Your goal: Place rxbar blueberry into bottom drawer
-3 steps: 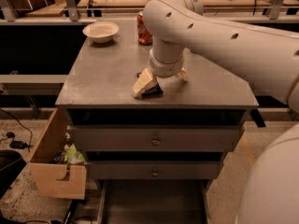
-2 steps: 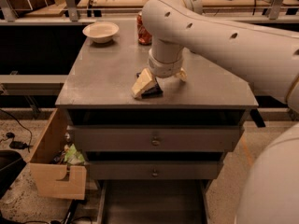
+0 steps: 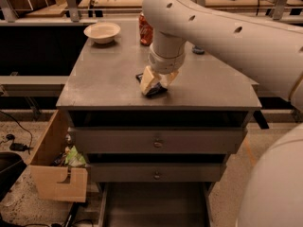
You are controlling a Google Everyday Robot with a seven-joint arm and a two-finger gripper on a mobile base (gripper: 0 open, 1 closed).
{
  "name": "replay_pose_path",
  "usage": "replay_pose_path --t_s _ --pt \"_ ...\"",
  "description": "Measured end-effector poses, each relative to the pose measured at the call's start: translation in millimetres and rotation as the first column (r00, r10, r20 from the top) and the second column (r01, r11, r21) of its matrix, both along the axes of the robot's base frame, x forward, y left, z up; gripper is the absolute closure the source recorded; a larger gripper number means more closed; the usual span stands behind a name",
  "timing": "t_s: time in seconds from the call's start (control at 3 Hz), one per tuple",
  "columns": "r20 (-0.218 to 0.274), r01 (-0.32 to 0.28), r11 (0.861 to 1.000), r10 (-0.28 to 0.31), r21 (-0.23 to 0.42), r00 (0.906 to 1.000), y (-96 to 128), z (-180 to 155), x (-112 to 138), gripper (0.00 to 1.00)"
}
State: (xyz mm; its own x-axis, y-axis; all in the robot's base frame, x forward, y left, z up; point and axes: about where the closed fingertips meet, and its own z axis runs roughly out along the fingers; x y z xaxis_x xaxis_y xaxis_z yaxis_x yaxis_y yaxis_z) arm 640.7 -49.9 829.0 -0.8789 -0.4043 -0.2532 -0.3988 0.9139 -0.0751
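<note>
The rxbar blueberry, a small dark flat bar, lies on the grey cabinet top near its front middle. My gripper reaches straight down onto it, and its tan fingers stand on either side of the bar and are closed on it. The bar still rests on the top. The bottom drawer is pulled out below the two knobbed drawers, and its dark tray is open toward me.
A white bowl and a red can stand at the back of the top, with a small dark object behind the arm. A tan cardboard box holding green packaging sits left of the cabinet.
</note>
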Motion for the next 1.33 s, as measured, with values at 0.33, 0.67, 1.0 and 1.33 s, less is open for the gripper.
replay_pose_path --t_s 0.33,0.67,1.0,1.33 --pt "0.0 0.0 1.0 0.0 0.0 1.0 0 8 0 1.0" --pt "0.0 0.0 1.0 0.0 0.0 1.0 0 8 0 1.0" --pt "0.015 -0.02 1.0 0.02 0.017 0.9997 -3 15 0 1.0" --pt "0.05 -0.076 0.995 0.073 0.067 0.9961 -19 30 -8 1.0"
